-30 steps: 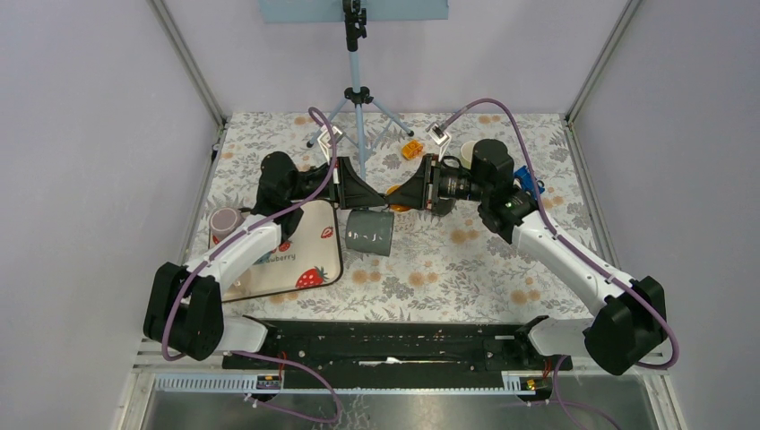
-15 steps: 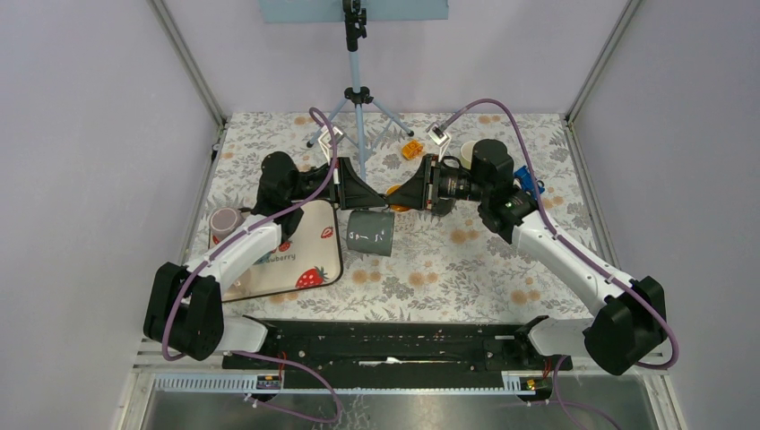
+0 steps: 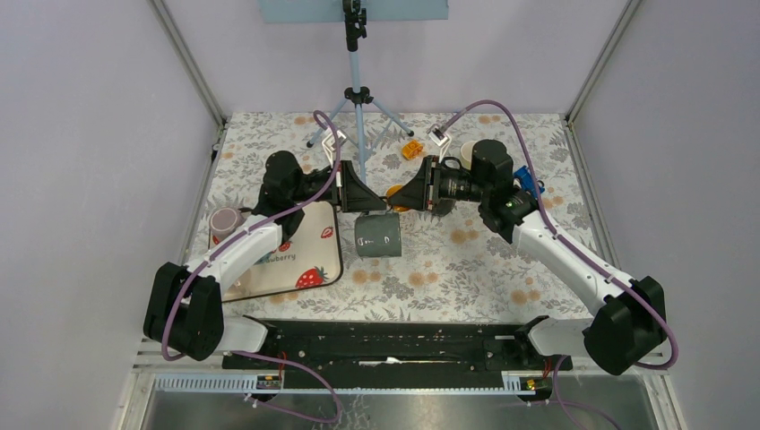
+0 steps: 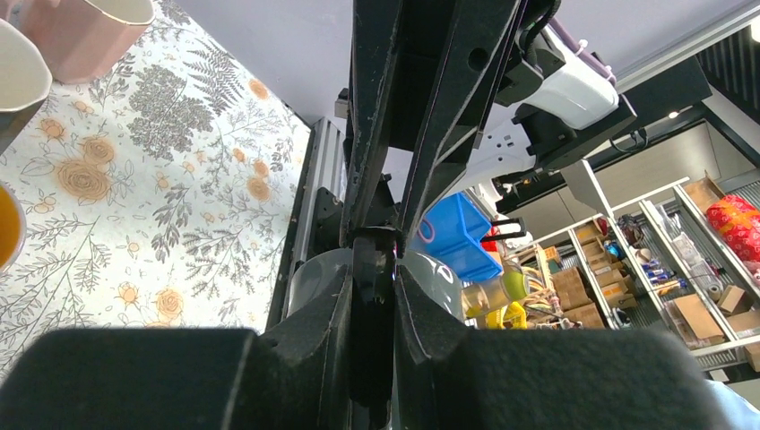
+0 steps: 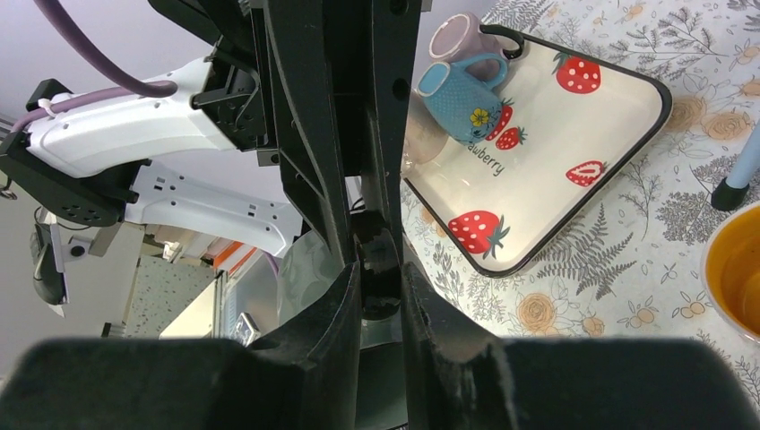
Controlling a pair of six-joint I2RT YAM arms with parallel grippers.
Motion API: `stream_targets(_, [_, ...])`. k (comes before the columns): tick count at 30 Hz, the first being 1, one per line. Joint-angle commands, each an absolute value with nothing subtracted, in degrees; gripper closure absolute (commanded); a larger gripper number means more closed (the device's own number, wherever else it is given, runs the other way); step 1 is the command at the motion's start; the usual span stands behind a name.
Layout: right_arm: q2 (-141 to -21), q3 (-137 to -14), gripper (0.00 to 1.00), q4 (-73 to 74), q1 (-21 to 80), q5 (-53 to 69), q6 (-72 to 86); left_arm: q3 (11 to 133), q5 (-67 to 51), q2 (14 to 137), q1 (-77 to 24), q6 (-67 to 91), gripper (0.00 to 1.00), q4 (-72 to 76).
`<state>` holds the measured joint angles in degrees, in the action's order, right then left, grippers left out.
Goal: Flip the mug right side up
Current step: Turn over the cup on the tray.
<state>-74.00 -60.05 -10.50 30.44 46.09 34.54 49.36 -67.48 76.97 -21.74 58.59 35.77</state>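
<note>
The dark grey mug hangs in the air over the middle of the table, its side facing up in the top view. My left gripper and right gripper meet tip to tip above it, both shut on its handle. In the left wrist view my fingers pinch the dark handle, with the grey mug body beyond them. In the right wrist view my fingers clamp the same handle, with the mug body to its left. The mug's opening is hidden.
A strawberry tray lies left of the mug, with a purple mug on it and a blue mug seen in the right wrist view. A tripod stands behind. An orange bowl and a small orange object sit nearby.
The mug has swung slightly to the right and turned under the two grippers; the pale marking on its side no longer shows. Both grippers keep their hold.
</note>
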Motion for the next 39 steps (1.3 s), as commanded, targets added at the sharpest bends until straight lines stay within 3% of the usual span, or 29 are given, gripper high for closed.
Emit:
stream_targets(1, [-73.2, -60.9, 1.00, -12.1, 28.7, 42.9, 33.5, 49.6, -70.5, 75.1, -21.6, 54.3, 0.79, 33.0])
stream_targets(16, [-72.2, -60.2, 1.00, -11.5, 27.4, 42.0, 33.2, 48.5, -70.6, 74.4, -21.7, 52.3, 0.80, 30.6])
stream_targets(18, [-72.1, -60.1, 1.00, -11.5, 27.3, 42.2, 33.2, 48.4, -70.6, 74.4, -21.7, 52.1, 0.85, 30.3])
stream_targets(20, [-71.9, -60.0, 1.00, -11.7, 27.2, 42.5, 33.2, 48.4, -70.6, 74.4, -21.7, 51.9, 1.00, 30.2])
stream_targets(26, [-73.6, -61.0, 1.00, -11.0, 27.2, 47.1, 32.1, 48.5, -71.0, 74.3, -21.7, 54.0, 1.00, 34.7])
stream_targets(30, [-74.8, -61.0, 0.81, -12.9, 27.3, 51.9, 33.6, 49.5, -71.2, 74.8, -22.1, 54.9, 1.00, 36.4])
stream_targets(39, [-75.9, -61.0, 0.68, -12.8, 28.4, 55.0, 33.0, 50.4, -70.2, 76.1, -22.5, 56.2, 1.00, 38.7])
